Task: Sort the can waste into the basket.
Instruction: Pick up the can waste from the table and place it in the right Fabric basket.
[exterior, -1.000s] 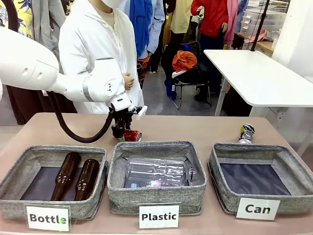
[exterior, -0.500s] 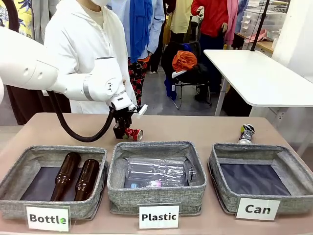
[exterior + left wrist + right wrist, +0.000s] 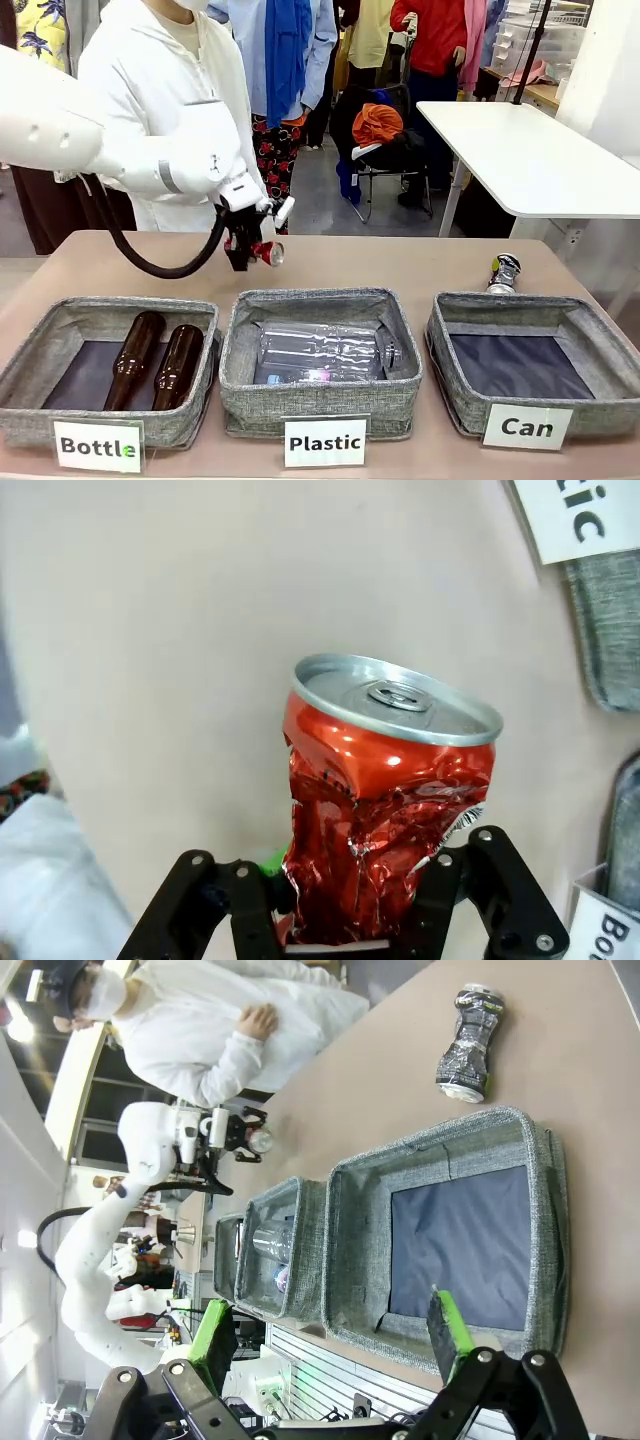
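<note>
While the left fingers clamp its crumpled body, the red can hangs above the surface, left of centre. The black can lies at right, just behind the Can basket. Right fingers spread open.

The red can is glossy crumpled metal; the basket, rough woven cloth.

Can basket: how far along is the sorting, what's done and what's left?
Done: nothing yet; the grey woven basket signed "Can" shows a bare dark floor. In hand: the left gripper is shut on the crushed shiny red can, held above the table. Left: drop it in that basket, then the crushed black can lying behind it.
</note>
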You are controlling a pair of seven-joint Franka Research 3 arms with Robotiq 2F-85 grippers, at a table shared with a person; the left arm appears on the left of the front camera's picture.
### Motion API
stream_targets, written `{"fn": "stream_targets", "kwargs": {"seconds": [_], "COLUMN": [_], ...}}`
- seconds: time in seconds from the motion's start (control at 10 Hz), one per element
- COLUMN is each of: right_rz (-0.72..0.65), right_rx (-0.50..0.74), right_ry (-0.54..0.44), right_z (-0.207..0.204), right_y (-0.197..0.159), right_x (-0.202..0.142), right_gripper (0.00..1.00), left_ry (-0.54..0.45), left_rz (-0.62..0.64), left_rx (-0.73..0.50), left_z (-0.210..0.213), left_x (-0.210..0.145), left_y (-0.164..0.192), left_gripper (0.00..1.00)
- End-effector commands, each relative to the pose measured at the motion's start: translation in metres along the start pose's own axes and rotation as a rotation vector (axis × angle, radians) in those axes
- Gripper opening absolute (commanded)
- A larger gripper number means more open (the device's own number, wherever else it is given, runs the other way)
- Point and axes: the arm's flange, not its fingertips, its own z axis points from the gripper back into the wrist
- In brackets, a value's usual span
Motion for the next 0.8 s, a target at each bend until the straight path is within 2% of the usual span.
{"fn": "stream_targets", "kwargs": {"seconds": [0.0, 0.3, 0.4, 0.5, 0.6, 0.7], "right_rz": [0.024, 0.024, 0.024, 0.024, 0.024, 0.024], "right_rx": [0.023, 0.023, 0.023, 0.023, 0.023, 0.023], "right_ry": [-0.017, -0.017, -0.017, -0.017, -0.017, -0.017], "right_z": [0.0, 0.0, 0.0, 0.0, 0.0, 0.0], "right_y": [-0.001, -0.001, -0.001, -0.001, -0.001, -0.001], "right_x": [0.003, 0.003, 0.003, 0.003, 0.003, 0.003], "right_gripper": [1.0, 1.0, 1.0, 1.0, 1.0, 1.0], "left_ry": [-0.027, 0.014, 0.039, 0.061, 0.092, 0.087], "left_rz": [0.013, 0.094, 0.109, 0.071, 0.038, 0.097], "left_rx": [0.068, 0.046, 0.067, -0.002, 0.005, 0.067], "left_z": [0.061, 0.144, 0.154, 0.151, 0.144, 0.138], "left_x": [-0.001, 0.009, 0.009, 0.007, 0.001, -0.008], "left_y": [-0.051, -0.147, -0.188, -0.224, -0.256, -0.279], "left_gripper": [0.0, 0.0, 0.0, 0.0, 0.0, 0.0]}}
